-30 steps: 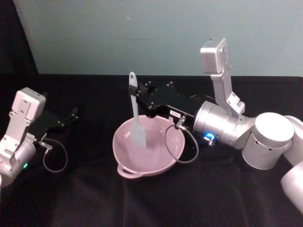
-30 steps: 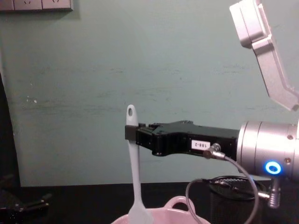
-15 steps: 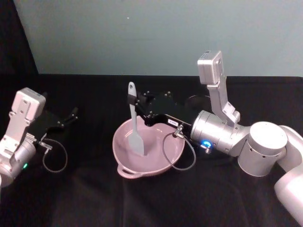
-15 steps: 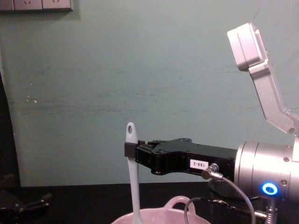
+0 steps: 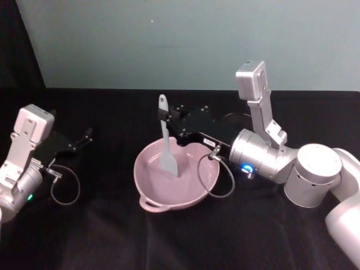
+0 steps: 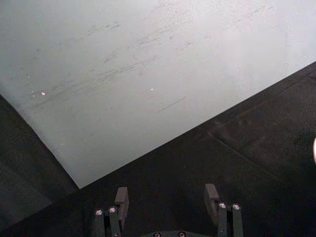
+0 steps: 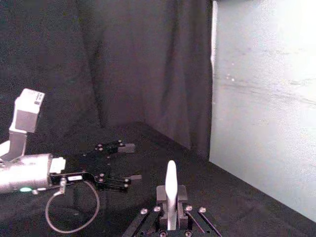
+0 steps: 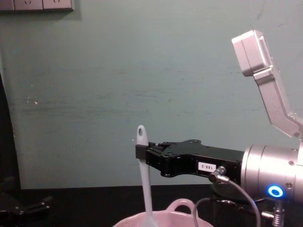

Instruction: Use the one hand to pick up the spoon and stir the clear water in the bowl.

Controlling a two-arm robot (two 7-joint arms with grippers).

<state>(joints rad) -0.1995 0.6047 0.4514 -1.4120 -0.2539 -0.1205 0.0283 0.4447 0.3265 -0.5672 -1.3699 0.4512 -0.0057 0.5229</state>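
Spoon (image 5: 166, 138) stands almost upright in the bowl (image 5: 152, 194), with its broad blade down inside the pink hollow and the handle end with the oval hole uppermost, the top leaning a little toward the robot's left. In the chest view the spoon (image 8: 145, 189) drops below the rim of the bowl (image 8: 168, 219); whether the blade rests on the bottom, or whether water lies there, cannot be told. The right pincer (image 5: 167, 119) is clamped narrow on the upper handle just under the hole, reaching in level from the robot's right above the far rim. Its own wrist view shows the right pincer (image 7: 171, 194) with both fingers pressed to the flat sides of the spoon (image 7: 171, 180). In the chest view the right pincer (image 8: 141, 152) shows black with a small white label. Behind it sits the silver wrist (image 5: 261, 157) with a glowing blue ring (image 5: 248, 167), and a grey cable (image 5: 216, 183) loops down over the bowl's right side. The bowl sits mid-worktop (image 5: 112, 236) on black cloth, its small loop handle at the near rim. The left pincer (image 5: 87, 136) is parked well apart at the robot's left, low over the cloth; its wrist view shows the left pincer (image 6: 167, 197) spread wide and holding nothing. A pale green wall (image 5: 169, 45) backs the scene.
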